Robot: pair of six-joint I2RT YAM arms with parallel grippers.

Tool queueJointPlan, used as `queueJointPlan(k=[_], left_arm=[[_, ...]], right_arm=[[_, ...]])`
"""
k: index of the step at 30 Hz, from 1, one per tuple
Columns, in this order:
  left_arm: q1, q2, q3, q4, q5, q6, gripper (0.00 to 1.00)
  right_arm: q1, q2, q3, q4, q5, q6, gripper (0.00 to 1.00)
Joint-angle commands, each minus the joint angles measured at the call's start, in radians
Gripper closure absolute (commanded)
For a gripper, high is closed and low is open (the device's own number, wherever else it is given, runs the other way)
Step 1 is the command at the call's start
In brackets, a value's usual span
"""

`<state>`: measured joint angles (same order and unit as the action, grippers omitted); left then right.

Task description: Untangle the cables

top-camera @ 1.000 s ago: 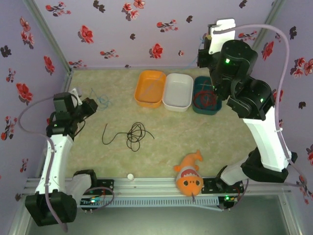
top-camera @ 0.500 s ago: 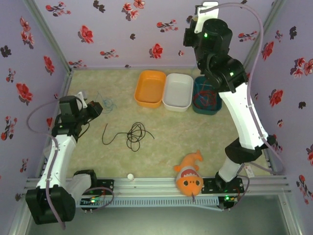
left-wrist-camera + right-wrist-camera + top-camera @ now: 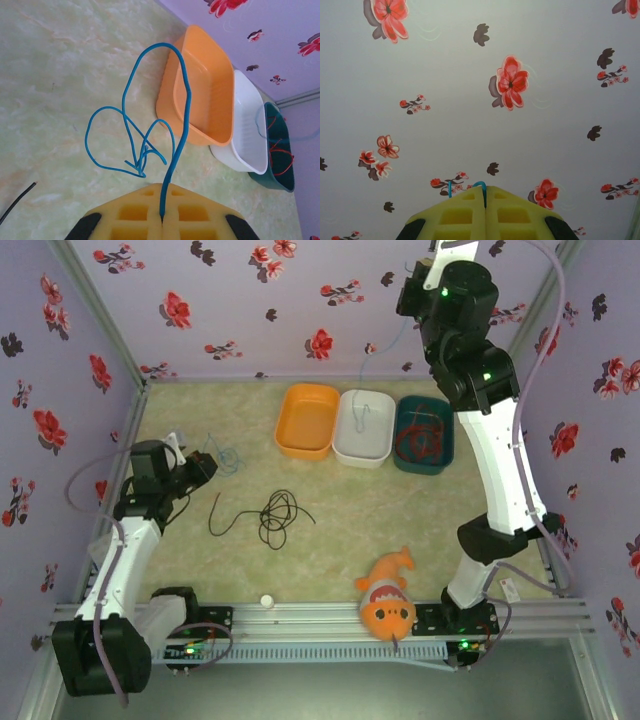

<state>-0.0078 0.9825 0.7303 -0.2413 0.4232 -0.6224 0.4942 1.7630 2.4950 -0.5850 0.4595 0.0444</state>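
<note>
- Tabletop [image 3: 400, 530], marbled green, floral walls on three sides. Three trays touch side by side along upper centre: orange tray [image 3: 308, 420], white tray [image 3: 363, 430], teal tray [image 3: 440, 455].
- Right arm [image 3: 505, 470] reared high at upper right of the overhead frame. Right tool [image 3: 485, 192] is pinched tight on a bend of pale blue cable [image 3: 363, 380]. That cable hangs down before the back wall, tail in the white tray.
- Left arm [image 3: 120, 550] low at middle left. Left tool [image 3: 162, 192] is clamped on the blue cable [image 3: 182, 85].
- Toy fish [image 3: 388, 600] at lower centre, well apart from every cable.
- Red cable [image 3: 418, 440] coiled inside the teal tray.
- Black cable [image 3: 272, 515] lies loose at mid-tabletop, a coil with a tail trailing left. It is down-right of the left tool and touches no other cable.
- Blue cable's long run leads straight off the left tool's tips toward the orange tray, loops spread just short of its near wall. Resting or lifted: cannot tell.
- Judgement: any carry runs along that axis, and the left arm is far nearer.
</note>
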Motion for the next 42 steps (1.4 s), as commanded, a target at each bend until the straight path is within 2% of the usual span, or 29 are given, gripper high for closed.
queueJointPlan(k=[1, 12, 16, 21, 25, 29, 39, 42], left_arm=[[-0.009, -0.002, -0.020, 0.040, 0.017, -0.016, 1.00], [-0.008, -0.001, -0.032, 0.043, 0.016, -0.013, 1.00], [-0.009, 0.000, -0.042, 0.054, 0.017, -0.017, 1.00], [-0.009, 0.003, -0.028, 0.037, 0.017, 0.001, 1.00], [-0.012, -0.008, -0.022, 0.032, 0.017, 0.009, 1.00], [-0.020, -0.010, -0.018, 0.029, 0.017, 0.007, 1.00], [-0.042, 0.008, -0.003, 0.008, 0.015, 0.017, 1.00], [-0.052, 0.021, 0.006, 0.012, 0.015, 0.016, 1.00]], right_arm=[[-0.016, 0.025, 0.021, 0.050, -0.031, 0.032, 1.00], [-0.036, 0.077, -0.080, 0.056, -0.062, 0.086, 1.00], [-0.045, 0.059, -0.180, 0.060, -0.079, 0.128, 1.00], [-0.073, 0.045, -0.316, 0.054, -0.119, 0.207, 1.00], [-0.109, 0.076, -0.371, 0.004, -0.205, 0.282, 1.00], [-0.139, 0.143, -0.374, -0.067, -0.243, 0.313, 1.00], [-0.160, 0.319, -0.326, -0.283, -0.186, 0.273, 1.00], [-0.160, 0.356, -0.336, -0.320, -0.208, 0.270, 1.00]])
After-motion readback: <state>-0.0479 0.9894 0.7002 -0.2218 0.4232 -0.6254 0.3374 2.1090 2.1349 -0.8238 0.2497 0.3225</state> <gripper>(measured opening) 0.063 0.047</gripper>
